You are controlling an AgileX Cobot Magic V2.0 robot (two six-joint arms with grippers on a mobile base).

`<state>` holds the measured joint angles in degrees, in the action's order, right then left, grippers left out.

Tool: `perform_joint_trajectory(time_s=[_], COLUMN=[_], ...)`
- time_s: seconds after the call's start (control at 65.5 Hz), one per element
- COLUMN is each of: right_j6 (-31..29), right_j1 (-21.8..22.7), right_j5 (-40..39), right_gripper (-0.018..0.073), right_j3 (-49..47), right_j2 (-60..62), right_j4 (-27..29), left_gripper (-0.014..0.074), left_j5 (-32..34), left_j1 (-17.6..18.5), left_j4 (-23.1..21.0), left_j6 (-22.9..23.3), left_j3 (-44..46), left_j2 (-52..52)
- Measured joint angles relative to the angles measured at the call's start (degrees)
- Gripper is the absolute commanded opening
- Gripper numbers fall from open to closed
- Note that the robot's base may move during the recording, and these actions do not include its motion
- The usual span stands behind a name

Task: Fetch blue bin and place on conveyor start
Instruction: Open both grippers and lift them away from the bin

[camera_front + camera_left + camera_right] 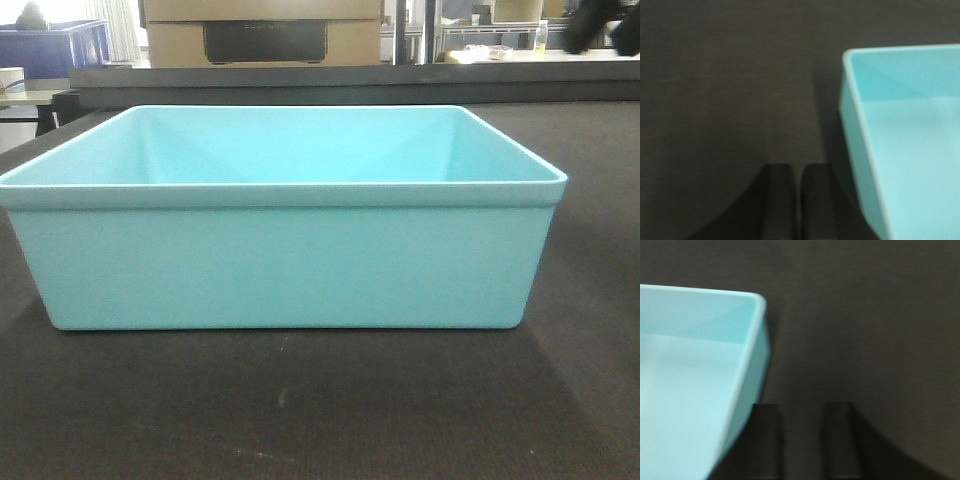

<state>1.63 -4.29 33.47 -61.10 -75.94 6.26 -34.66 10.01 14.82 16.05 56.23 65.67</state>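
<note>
The blue bin [285, 255], a light aqua tub, stands upright and empty on the dark charcoal conveyor belt [320, 410], filling the middle of the front view. In the left wrist view the bin [910, 140] lies at the right; my left gripper [799, 172] is above the belt [730, 90] just left of the bin's wall, jaws almost together, holding nothing. In the right wrist view the bin [695, 375] lies at the left; my right gripper [802, 410] is just right of its wall over the belt [865, 330], jaws apart, empty. Blurred gripper tips show at the top right edge of the front view.
Behind the belt a cardboard box [262, 32] stands at the back middle. A dark blue crate [55, 45] sits at the far left. Shelving and a table with small items [500, 40] are at the back right.
</note>
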Motion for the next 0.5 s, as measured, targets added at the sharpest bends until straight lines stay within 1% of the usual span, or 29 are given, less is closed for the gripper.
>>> perform_joint_trajectory(time_s=[0.031,0.046,0.092,0.198,0.351,0.504], right_j6=[0.00,0.00,0.00,-0.11,-0.11,-0.11], right_j1=[1.19,1.66,3.22,5.01,5.53,5.53], right_j5=[0.14,0.25,0.02,-1.95,-5.94,-10.95], right_gripper=[-0.0155,-0.0166,-0.0160,-0.0160,-0.0162,-0.0162], right_j3=[0.39,0.64,2.23,5.94,12.91,20.00], right_j2=[0.32,0.65,1.43,2.91,7.33,16.13], right_j4=[-0.48,-0.73,-1.14,-1.71,-3.38,-5.06], left_gripper=[-0.0111,-0.0111,-0.0111,-0.0111,-0.0111,-0.0111], left_j5=[0.00,-0.13,-0.22,-0.27,0.51,3.38], left_j1=[-1.29,-1.76,-3.36,-5.04,-5.54,-5.54], left_j4=[0.02,0.12,0.25,0.14,-1.78,-3.14], left_j6=[-0.38,-0.72,-1.38,-2.17,-2.58,-2.58], left_j3=[-0.52,-0.72,-1.82,-4.63,-9.26,-14.96], left_j2=[-0.33,-0.49,-0.84,-1.09,-3.91,-13.09])
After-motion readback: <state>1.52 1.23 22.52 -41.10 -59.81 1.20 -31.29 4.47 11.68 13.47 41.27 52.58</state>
